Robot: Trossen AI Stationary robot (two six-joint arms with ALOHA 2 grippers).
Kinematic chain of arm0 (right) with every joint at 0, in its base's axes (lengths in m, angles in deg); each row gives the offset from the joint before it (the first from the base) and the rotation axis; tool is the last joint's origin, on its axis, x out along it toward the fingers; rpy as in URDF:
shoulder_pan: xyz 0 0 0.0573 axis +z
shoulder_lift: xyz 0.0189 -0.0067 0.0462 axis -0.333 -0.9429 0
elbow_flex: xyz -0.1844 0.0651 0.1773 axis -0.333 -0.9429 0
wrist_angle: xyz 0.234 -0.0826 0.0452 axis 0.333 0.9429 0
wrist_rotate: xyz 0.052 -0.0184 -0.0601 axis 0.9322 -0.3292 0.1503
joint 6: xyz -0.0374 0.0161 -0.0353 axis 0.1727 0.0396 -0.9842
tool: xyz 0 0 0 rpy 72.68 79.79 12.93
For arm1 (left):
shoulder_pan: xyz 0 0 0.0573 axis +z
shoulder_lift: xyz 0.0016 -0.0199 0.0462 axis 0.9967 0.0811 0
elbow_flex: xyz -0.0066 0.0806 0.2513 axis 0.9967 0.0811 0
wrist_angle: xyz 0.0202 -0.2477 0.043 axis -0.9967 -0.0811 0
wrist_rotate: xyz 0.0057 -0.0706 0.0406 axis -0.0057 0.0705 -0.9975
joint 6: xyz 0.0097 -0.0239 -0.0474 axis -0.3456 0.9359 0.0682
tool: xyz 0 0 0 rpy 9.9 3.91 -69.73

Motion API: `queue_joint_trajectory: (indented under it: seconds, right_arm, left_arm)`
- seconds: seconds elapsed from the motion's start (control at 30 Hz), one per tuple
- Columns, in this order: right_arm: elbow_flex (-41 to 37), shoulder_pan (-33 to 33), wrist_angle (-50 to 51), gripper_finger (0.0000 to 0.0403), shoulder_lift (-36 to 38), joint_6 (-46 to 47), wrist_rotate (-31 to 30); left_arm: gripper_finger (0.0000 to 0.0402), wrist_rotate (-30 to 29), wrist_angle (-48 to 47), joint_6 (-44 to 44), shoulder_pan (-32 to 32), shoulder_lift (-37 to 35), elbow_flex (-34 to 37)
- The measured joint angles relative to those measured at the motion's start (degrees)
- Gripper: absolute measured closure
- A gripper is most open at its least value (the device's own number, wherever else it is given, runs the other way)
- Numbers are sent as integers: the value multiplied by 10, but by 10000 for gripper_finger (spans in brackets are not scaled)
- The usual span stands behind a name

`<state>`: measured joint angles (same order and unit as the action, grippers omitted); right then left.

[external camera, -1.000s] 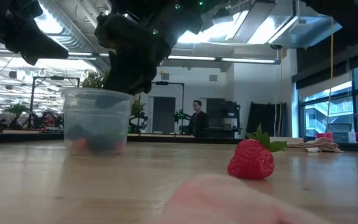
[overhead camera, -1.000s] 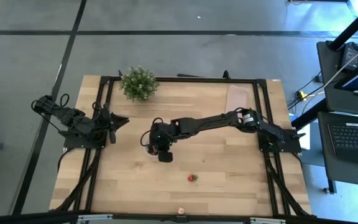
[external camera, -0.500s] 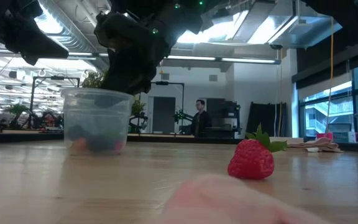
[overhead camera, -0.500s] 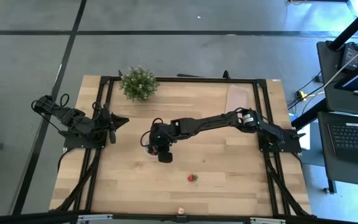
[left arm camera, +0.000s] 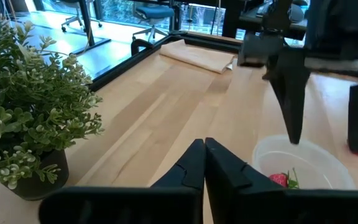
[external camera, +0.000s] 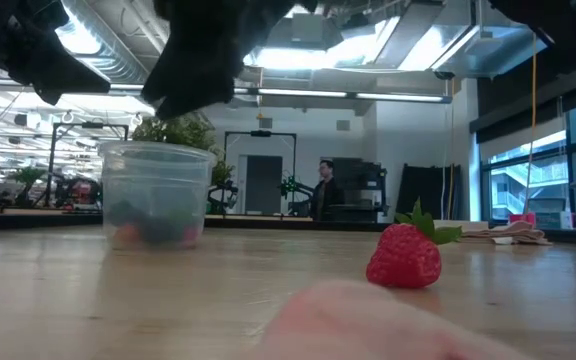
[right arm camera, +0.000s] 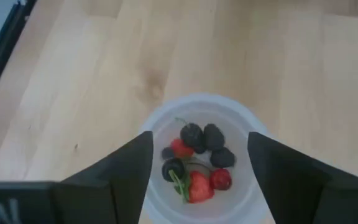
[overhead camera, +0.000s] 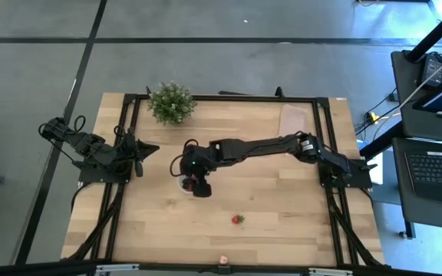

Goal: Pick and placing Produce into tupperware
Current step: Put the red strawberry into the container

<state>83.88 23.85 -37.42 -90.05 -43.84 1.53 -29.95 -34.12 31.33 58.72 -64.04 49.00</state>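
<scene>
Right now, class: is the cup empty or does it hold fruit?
It holds fruit: the cup contains strawberries and dark berries, seen between the open right gripper.

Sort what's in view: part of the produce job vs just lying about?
Job: tupperware holding strawberries and dark berries; loose strawberry; second piece of produce at table edge; right gripper, open above the cup.
Lying about: potted plant, beige sheet; left gripper waiting, shut.

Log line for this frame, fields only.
right gripper: open above tupperware | left gripper: shut, parked | strawberry: loose on table
</scene>
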Motion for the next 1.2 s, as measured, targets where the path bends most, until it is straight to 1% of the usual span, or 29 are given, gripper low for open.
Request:
queue_joint_trajectory:
  seconds: [0.23,0.37,0.5,0.6,0.8,0.93,1.1,1.2]
  right_arm:
    - [67,-4,105,138,0,-21,-8]
    - [124,-4,217,138,-1,-25,-18]
    - [103,2,247,138,39,-35,-15]
    - [103,16,286,138,60,-17,-15]
    - [102,61,383,138,62,-13,-15]
    - [82,95,395,138,58,19,-14]
    - [38,141,392,138,60,94,-14]
    - [-6,169,361,138,60,120,-31]
  left_arm:
    - [378,0,0,0,0,0,0]
    - [368,0,0,0,0,0,0]
    - [359,0,0,0,0,0,0]
    - [352,0,1,0,0,0,0]
    - [340,0,2,-1,0,0,0]
    - [332,0,2,-1,0,0,0]
    - [323,0,2,-1,0,0,0]
    - [318,0,2,-1,0,0,0]
